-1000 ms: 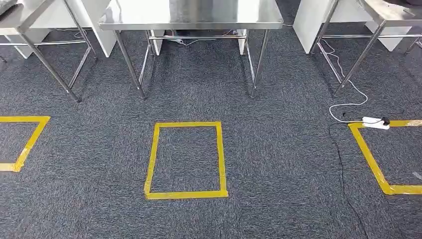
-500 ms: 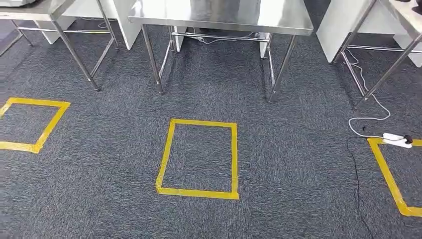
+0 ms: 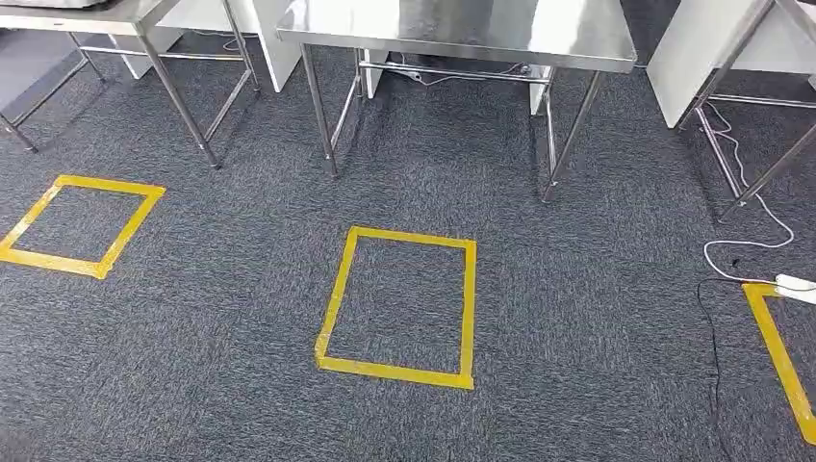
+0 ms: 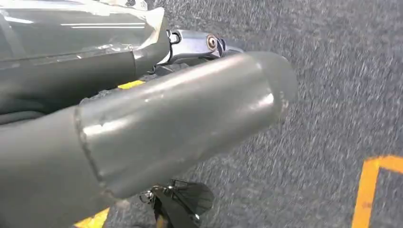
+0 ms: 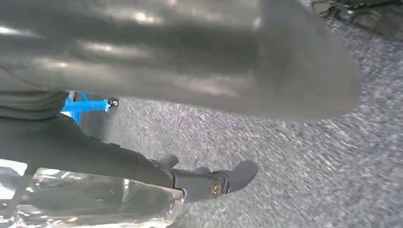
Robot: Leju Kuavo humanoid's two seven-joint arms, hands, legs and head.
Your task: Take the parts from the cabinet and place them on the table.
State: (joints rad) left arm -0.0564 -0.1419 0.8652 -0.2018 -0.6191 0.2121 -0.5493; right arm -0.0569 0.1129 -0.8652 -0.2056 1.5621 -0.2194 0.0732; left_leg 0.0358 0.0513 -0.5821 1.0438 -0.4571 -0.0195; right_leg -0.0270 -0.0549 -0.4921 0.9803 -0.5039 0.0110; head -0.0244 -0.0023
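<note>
— Two bagged parts, is it? Where?

— None in either hand; both are open and empty, off the carpet [image 3: 241, 308]. The grey shape under shiny plastic is the left hand [image 4: 157, 123] itself, its long axis running out along the dark fingers [image 4: 71, 78]. The picture's edge cuts it off.

— And the thumb?

— It stands clear, not pressing anything.

— The other?

— The right hand [image 5: 166, 57] is open and empty too, with crumpled clear plastic at it. I cannot make out what is inside the plastic.

— What does the head view add?

— The middle tape rectangle [image 3: 469, 308]. Beyond it stands the steel table [image 3: 462, 29], its far side cut off; well to its right lies a white power strip [image 3: 797, 284].
</note>
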